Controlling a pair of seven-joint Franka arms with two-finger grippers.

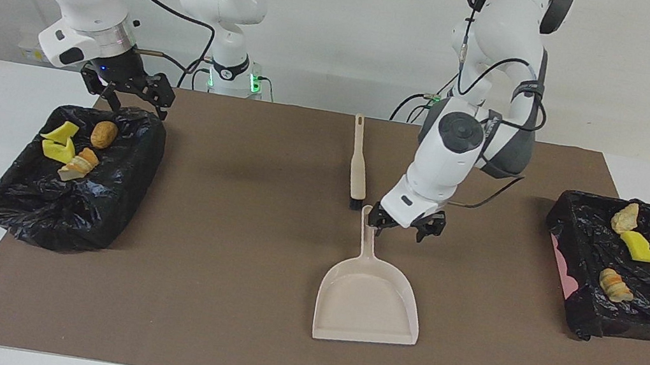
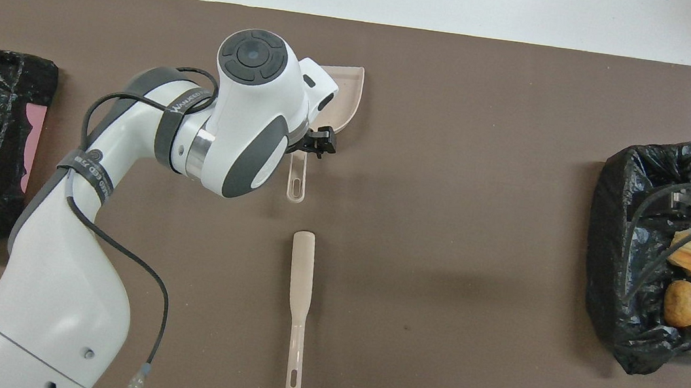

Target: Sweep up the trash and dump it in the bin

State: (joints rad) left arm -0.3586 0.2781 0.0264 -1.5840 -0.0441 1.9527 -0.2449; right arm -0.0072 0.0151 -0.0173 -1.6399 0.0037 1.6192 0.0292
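Left gripper (image 1: 407, 226) wide open, empty, already well above the dustpan (image 1: 368, 302); keep clear (don't nudge it). Right gripper (image 1: 130, 97) open, empty, over bin (image 1: 71, 196); trash (image 1: 75, 148) binned at both tabletop ends.

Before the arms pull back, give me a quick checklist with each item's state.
1. Left claw open and off the dustpan: ok.
2. Dustpan flat on the mat, empty: ok.
3. Brush lying free, nearer the robots than the dustpan: ok.
4. Trash in the bin at the right arm's end and the bin at the left arm's end, none loose on the mat: ok.
5. Right claw open, empty, above its bin's rim: ok.
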